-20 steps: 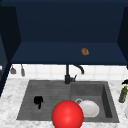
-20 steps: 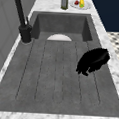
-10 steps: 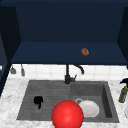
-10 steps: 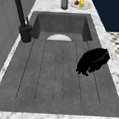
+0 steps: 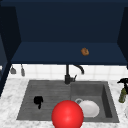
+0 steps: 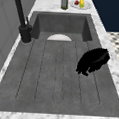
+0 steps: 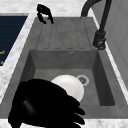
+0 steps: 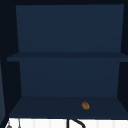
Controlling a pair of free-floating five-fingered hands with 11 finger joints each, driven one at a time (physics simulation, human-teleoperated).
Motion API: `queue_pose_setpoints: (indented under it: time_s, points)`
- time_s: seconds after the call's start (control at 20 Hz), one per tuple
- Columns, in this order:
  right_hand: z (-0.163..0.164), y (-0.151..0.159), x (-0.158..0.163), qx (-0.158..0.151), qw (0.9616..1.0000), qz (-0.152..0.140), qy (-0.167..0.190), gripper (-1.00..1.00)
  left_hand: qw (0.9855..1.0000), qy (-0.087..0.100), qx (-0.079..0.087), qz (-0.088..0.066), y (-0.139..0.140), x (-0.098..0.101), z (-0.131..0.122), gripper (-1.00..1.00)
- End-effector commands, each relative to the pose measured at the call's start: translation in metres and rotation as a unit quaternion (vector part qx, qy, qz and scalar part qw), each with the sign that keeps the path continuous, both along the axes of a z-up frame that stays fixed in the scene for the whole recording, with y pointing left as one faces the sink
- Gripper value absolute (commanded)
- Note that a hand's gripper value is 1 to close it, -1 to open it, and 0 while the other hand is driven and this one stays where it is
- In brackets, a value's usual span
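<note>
My left hand (image 5: 38,100) hovers over the ribbed draining board (image 5: 50,92) of the grey sink, fingers hanging down loosely and holding nothing; it also shows in the left side view (image 6: 93,61) and far off in the right side view (image 7: 43,10). My right hand (image 5: 123,81) floats at the right edge above a green bottle (image 5: 122,96), fingers relaxed and empty; it looms large in the right side view (image 7: 42,105). A white plate (image 5: 89,109) lies in the basin by the drain (image 7: 82,80). A red ball (image 5: 67,115) shows low in the front view.
A black faucet (image 5: 67,75) stands behind the sink's middle. A small brown item (image 5: 85,51) lies on the dark blue cabinet's lowest shelf (image 8: 50,107). A plate of fruit (image 6: 80,3) stands beside the bottle (image 6: 64,1). Utensils (image 5: 22,71) hang at the left wall.
My right hand has come slightly further in at the right edge, above the bottle. The left hand, ball and plate have not moved.
</note>
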State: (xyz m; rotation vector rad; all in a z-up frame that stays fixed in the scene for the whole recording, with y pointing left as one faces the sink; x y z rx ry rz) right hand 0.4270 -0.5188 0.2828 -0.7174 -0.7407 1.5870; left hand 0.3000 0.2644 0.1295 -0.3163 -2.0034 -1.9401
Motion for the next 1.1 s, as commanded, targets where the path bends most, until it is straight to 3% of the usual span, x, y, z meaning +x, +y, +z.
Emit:
queue_pose_setpoints:
  time_s: [0.0, 0.5, 1.05]
  points:
    - [-0.007, 0.0, 0.0, -0.004, 1.0, 0.001, 0.009, -1.0, 1.0, 0.0, 0.0, 0.0, 0.0, 0.0, 0.0, 0.0]
    - [0.002, -0.015, -0.001, 0.014, 0.9999, 0.003, 0.004, -1.0, 1.0, 0.0, 0.0, 0.0, 0.0, 0.0, 0.0, 0.0]
    - [-0.017, -0.016, 0.003, 0.004, 0.9999, 0.006, 0.009, -1.0, 1.0, 0.0, 0.0, 0.0, 0.0, 0.0, 0.0, 0.0]
